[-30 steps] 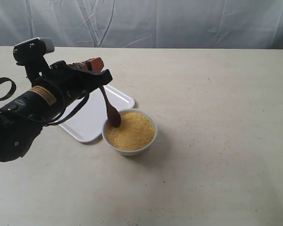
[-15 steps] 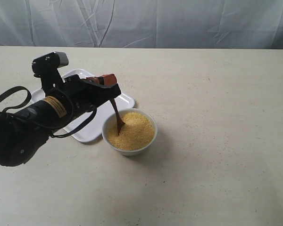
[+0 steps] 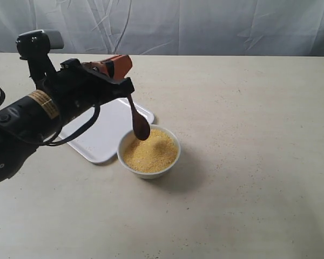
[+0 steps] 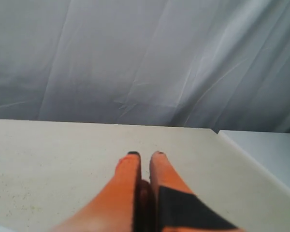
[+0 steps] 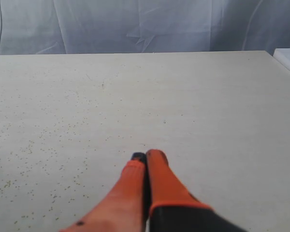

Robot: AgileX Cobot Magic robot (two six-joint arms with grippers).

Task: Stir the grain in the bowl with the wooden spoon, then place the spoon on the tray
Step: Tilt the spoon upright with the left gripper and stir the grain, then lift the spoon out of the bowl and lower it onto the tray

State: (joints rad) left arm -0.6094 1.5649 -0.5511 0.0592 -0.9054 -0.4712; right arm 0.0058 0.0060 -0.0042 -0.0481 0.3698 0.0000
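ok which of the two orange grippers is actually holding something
The left gripper: it clamps the handle of the dark reddish-brown wooden spoon, which hangs over the small round white bowl. The right gripper is shut on nothing.

Your left gripper (image 3: 125, 73) and its dark reddish-brown wooden spoon (image 3: 140, 123) hang over the left rim of the small round white bowl (image 3: 149, 168); the flat white rectangular tray (image 3: 97, 141) lies just beside it. Right of the bowl, the beige tabletop (image 3: 254, 162) gives you open passage.
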